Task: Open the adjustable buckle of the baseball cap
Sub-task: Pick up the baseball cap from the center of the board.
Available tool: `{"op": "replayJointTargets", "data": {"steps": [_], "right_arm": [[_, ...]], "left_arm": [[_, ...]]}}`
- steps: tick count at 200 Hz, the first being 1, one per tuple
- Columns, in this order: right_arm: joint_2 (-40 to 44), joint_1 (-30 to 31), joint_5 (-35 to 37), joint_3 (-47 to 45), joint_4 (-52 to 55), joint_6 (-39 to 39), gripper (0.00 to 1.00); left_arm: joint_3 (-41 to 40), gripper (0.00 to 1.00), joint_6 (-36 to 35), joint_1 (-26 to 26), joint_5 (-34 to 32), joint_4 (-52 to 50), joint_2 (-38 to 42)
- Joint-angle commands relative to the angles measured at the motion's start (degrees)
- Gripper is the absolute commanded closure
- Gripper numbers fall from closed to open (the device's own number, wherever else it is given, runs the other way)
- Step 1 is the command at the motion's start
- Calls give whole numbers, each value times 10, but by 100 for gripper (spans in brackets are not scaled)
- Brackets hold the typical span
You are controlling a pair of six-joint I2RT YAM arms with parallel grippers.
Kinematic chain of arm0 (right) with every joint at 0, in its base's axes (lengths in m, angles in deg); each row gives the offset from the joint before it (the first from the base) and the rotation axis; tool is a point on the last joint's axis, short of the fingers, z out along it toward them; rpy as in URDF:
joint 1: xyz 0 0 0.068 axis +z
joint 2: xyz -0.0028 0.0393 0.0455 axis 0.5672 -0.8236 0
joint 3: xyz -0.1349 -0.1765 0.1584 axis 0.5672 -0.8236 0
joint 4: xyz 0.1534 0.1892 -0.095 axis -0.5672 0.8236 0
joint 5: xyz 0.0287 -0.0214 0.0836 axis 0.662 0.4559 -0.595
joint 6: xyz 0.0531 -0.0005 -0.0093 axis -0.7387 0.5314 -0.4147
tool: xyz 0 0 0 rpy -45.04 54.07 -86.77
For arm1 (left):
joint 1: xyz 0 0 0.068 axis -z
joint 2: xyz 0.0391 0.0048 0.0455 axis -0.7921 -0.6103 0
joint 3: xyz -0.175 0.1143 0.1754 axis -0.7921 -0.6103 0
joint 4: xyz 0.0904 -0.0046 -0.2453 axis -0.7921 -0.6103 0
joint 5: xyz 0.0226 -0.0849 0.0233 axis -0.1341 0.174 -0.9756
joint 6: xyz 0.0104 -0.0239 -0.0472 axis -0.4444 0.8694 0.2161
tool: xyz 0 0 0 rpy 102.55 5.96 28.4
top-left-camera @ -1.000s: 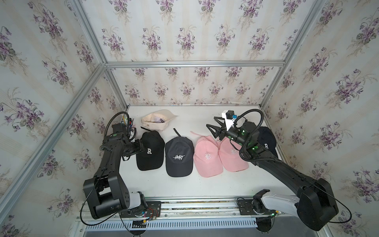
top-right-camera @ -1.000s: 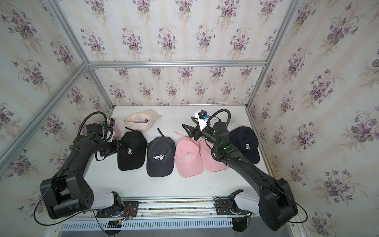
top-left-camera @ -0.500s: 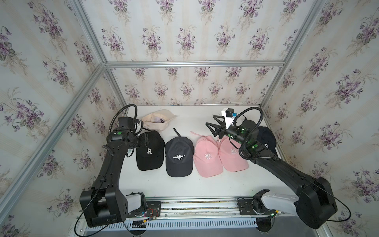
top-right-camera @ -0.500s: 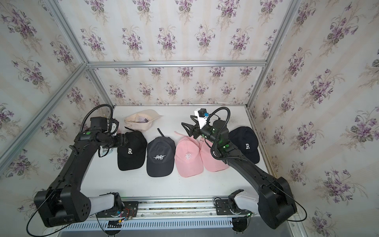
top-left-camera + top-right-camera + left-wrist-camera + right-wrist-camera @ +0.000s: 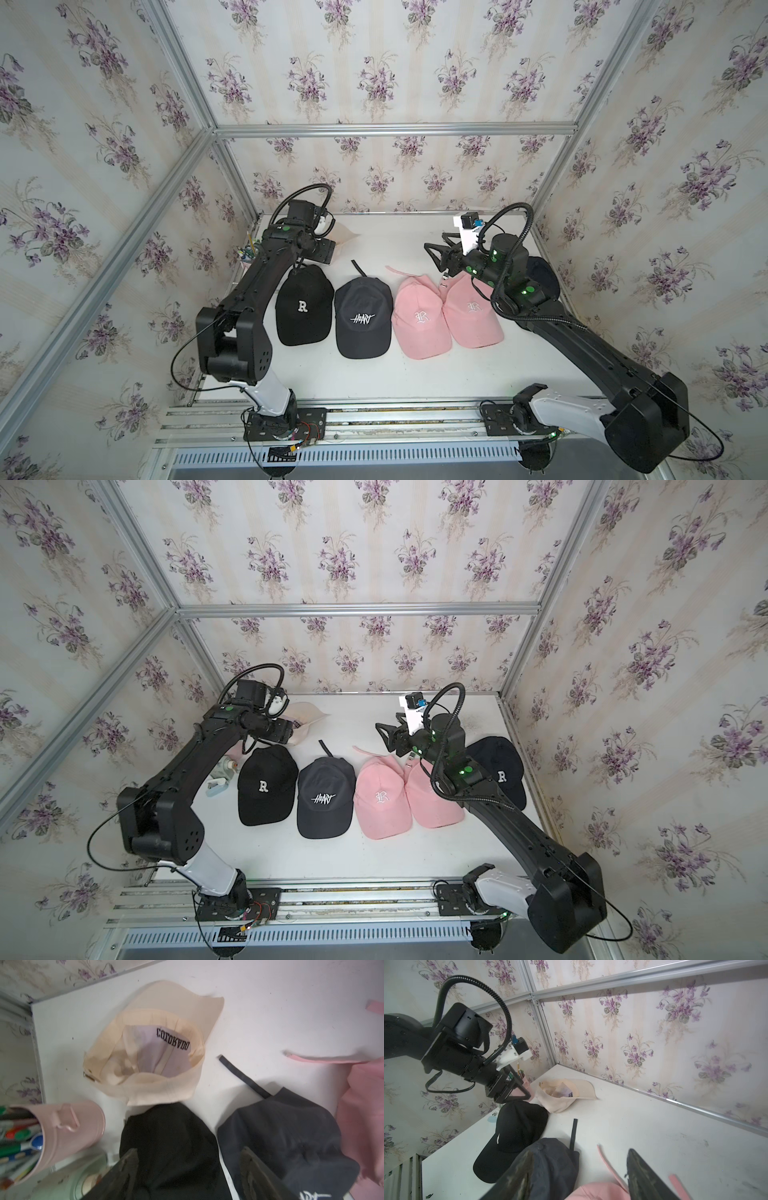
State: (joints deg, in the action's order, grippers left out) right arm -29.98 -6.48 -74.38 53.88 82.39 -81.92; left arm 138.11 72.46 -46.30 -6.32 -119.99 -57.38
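Hovering above the back of the black R cap [image 5: 303, 309], the left hand [image 5: 189, 1150] was wide open and empty. Just beyond it the cream COLORADO cap [image 5: 149, 1084] lay upside down on the bench [image 5: 270, 1012], its metal buckle [image 5: 89, 1076] toward the pink pen pot [image 5: 79, 1126]. The right hand [image 5: 580, 1153], also open and empty, was well apart, over the pink caps [image 5: 419, 322].
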Motion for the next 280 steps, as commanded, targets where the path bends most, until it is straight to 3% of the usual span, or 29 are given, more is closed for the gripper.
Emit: {"op": "replayJointTargets", "data": {"steps": [1,99,151,178,210,251,280], "right_arm": [[17,1,41,7,72,2,29],[2,1,93,0,130,-2,29],[-32,0,89,6,121,-5,29],[-47,1,84,12,116,-9,29],[-56,0,81,10,108,-10,29],[-56,1,81,1,97,-11,29],[-53,0,77,-6,92,-12,29]], "left_arm": [[56,19,-57,13,-9,14,-62],[247,11,-164,31,-13,-2,-282],[329,11,-160,24,13,-50,-354],[332,12,-154,24,11,-56,-367],[331,25,-154,24,16,-73,-371],[318,59,-150,24,21,-77,-362],[306,76,-151,25,26,-68,-344]]}}
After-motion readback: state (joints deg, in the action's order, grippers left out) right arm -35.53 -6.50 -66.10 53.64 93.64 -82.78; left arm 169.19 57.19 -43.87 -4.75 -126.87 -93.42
